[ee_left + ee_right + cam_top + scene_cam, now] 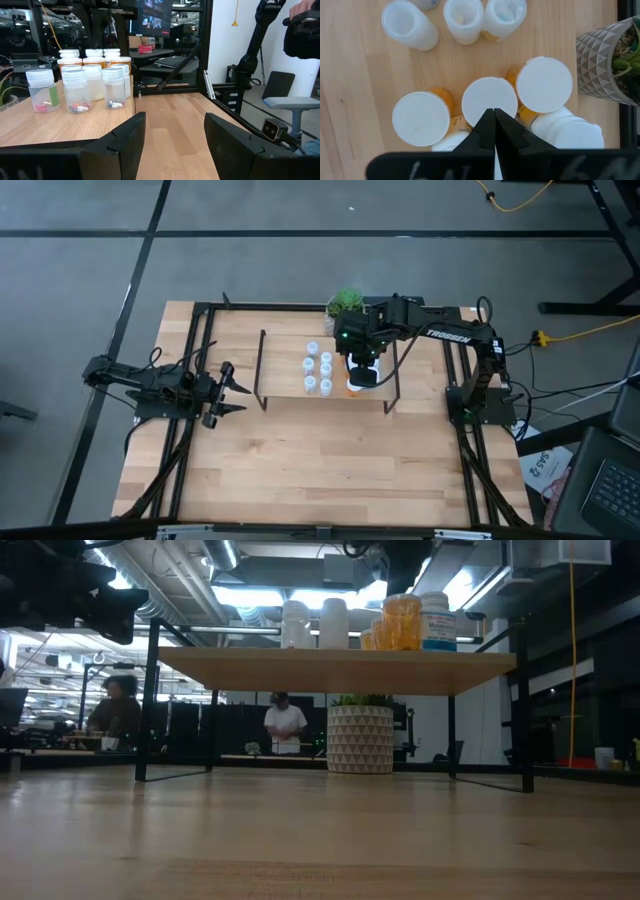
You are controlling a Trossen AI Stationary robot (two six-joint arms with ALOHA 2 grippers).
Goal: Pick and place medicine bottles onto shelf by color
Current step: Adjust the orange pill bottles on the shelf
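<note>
While the left arm is waiting at the left side of the light-wood tabletop point(300, 470), its left gripper point(232, 393) is hanging with both dark fingers spread apart and nothing between them, pointing toward the low light-wood shelf on thin black metal side frames point(285, 355). Over the right part of that shelf, the right gripper point(494, 131) is hovering directly above a cluster of orange-tinted cylindrical medicine bottles with flat white lids point(489, 100), its two dark fingers pressed together tip to tip and gripping nothing. Seen from the right wrist, those tips are lying over the near edge of the middle lid, though whether they are touching it cannot be told. Three such lids are sitting side by side there, with plain white bottles point(572, 132) crowding just beside them. Farther left on the shelf board, small pale clear bottles with ribbed lids point(318, 370) are standing upright in two short rows, apart from the orange group; through the left wrist view their walls are showing small coloured pills at the bottom. Behind the shelf, a green plant in a grey patterned pot point(360, 738) is standing on the tabletop. Beyond the table, two people point(283, 725) are showing in the room.
</note>
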